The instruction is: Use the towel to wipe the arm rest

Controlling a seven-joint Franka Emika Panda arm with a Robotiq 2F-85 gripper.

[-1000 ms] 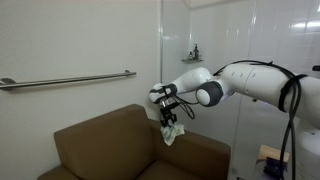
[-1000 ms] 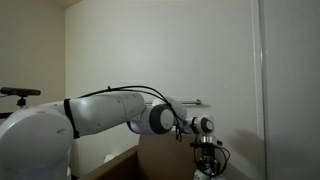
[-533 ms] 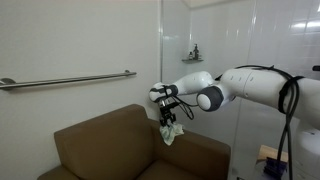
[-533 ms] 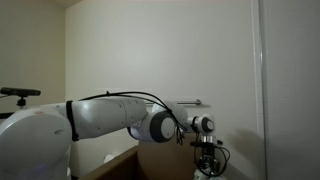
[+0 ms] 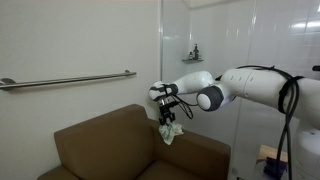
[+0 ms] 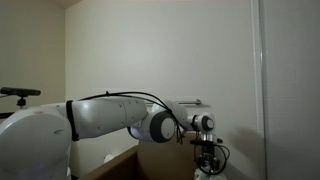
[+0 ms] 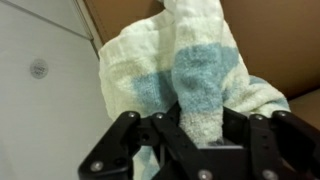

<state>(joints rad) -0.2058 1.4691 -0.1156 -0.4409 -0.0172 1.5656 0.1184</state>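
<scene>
Clamping the towel (image 7: 170,60) between its black fingers (image 7: 122,140), the gripper (image 7: 200,125) is clenched on the cloth in the wrist view. The towel is white with a pale blue patch, bunched into folds that hang away from the jaws. Past it lies the brown surface of the sofa (image 7: 270,40), and beside the sofa a white panel (image 7: 40,110) bearing a small round fitting (image 7: 38,68).

In an exterior view the gripper (image 5: 167,117) points down over the sofa (image 5: 100,145), at the end of the backrest where the arm rest (image 5: 200,152) begins. The towel (image 5: 172,133) dangles from it just above the arm rest; whether its lowest fold touches the upholstery cannot be told. The white robot arm (image 5: 250,85) reaches in over the arm-rest side of the sofa, a black cable looping along it.

In an exterior view from behind the arm (image 6: 110,115), the gripper (image 6: 207,160) hangs low beside the sofa's backrest (image 6: 160,158), and the towel below it is cut off by the frame edge.

Behind the sofa stands a white wall (image 5: 80,40). A metal grab bar (image 5: 70,80) runs level above the backrest, and higher in the corner, above the arm rest, a small shelf (image 5: 193,55) carries items too small to identify.
</scene>
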